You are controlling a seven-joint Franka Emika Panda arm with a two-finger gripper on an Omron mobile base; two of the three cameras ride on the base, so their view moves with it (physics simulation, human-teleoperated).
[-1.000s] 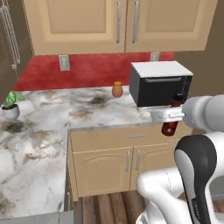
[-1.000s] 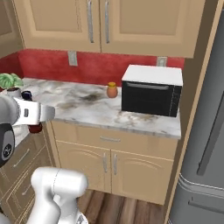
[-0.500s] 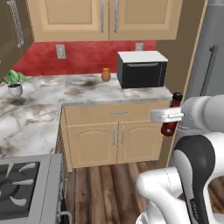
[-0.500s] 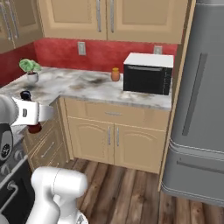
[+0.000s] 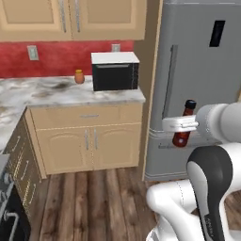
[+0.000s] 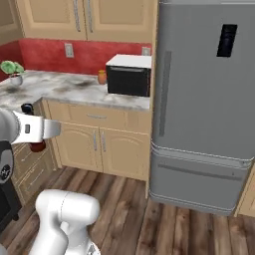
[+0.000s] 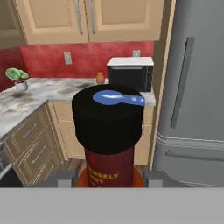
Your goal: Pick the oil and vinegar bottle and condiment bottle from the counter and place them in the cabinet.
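The condiment bottle [image 5: 183, 133], slim and dark red-brown with a black cap, hangs upright in the air in front of the fridge, and my gripper [image 5: 180, 124] is shut on its body. In the right base view the same bottle [image 6: 35, 145] sits in my gripper [image 6: 39, 130] at the far left. Seen from the hand, the bottle [image 7: 107, 131] stands close up between the two fingers [image 7: 62, 179]. The marble counter [image 5: 52, 93] lies well off to the left. The oil and vinegar bottle and the cabinet are out of view.
A tall grey fridge [image 5: 200, 70] stands right of the counter. On the counter sit a black-and-white microwave [image 5: 115, 70], a squat orange jar [image 5: 79, 76] and a potted plant [image 6: 12, 71]. Wall cupboards [image 5: 70, 19] hang above. Wooden floor [image 5: 94, 197] lies ahead.
The whole picture has swung as the base moved: the counter slid left and the fridge came into view. The condiment bottle stays held in the gripper.
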